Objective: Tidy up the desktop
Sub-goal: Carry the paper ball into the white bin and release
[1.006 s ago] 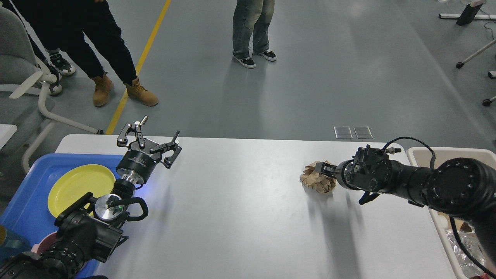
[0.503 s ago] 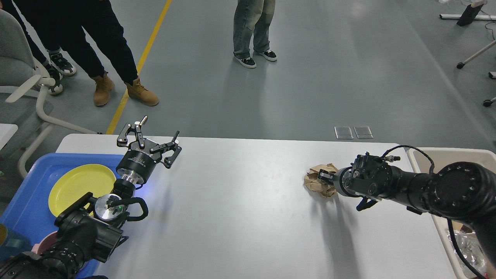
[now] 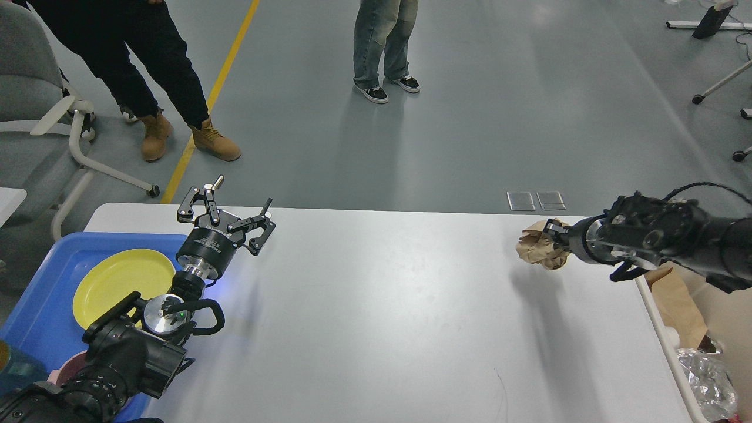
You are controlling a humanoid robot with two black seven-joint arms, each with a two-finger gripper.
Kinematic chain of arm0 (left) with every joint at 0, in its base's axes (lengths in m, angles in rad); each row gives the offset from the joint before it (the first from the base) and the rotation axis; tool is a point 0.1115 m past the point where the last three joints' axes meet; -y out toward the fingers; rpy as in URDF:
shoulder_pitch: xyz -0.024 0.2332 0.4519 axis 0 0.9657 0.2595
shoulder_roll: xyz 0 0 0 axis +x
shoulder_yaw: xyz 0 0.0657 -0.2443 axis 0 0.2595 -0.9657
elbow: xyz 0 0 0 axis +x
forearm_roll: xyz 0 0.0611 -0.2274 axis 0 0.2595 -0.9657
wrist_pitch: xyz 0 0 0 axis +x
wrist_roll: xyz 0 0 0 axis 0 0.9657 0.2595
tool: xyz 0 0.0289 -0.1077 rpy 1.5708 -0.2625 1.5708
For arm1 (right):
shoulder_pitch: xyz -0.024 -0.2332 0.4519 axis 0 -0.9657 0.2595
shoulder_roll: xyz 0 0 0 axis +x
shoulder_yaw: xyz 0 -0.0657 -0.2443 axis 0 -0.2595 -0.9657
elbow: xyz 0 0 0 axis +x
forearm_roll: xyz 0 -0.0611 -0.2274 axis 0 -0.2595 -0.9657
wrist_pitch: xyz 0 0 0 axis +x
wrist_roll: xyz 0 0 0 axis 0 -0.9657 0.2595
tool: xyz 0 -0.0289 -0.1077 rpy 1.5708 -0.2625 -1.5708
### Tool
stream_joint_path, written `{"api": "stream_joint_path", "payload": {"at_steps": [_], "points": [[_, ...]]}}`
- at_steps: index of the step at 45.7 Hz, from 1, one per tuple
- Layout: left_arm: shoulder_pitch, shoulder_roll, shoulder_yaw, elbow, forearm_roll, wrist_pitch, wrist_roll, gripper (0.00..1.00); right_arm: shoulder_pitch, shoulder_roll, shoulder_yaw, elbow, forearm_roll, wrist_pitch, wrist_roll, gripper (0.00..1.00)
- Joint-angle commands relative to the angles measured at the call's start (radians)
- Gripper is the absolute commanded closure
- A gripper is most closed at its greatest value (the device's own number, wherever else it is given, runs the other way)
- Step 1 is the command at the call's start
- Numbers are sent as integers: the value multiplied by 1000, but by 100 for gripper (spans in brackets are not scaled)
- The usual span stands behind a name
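Left end effector (image 3: 235, 208) hangs spread wide; right end effector (image 3: 551, 237) is clamped, raised.

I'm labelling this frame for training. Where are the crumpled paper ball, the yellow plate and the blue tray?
crumpled paper ball (image 3: 536, 248), head view, on its brown creased left side.
yellow plate (image 3: 120, 276), head view, on its flat centre.
blue tray (image 3: 44, 320), head view, on its bare floor left of the plate.

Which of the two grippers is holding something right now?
The right gripper, shut on a crumpled brown paper ball above the desktop. The left gripper is open and empty.
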Motion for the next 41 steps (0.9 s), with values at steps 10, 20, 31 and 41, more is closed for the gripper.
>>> {"api": "stream_joint_path", "payload": {"at_steps": [10, 20, 31, 41], "points": [[0, 0, 0, 0, 0, 0, 0, 4, 321, -338, -15, 222, -5, 14, 2, 100], [0, 0, 0, 0, 0, 0, 0, 4, 353, -436, -18, 212, -11, 7, 2, 100], [0, 0, 0, 0, 0, 0, 0, 4, 27, -435, 26, -61, 3, -13, 2, 100], [0, 0, 0, 0, 0, 0, 0, 4, -292, -366, 167, -348, 32, -13, 8, 0]]}}
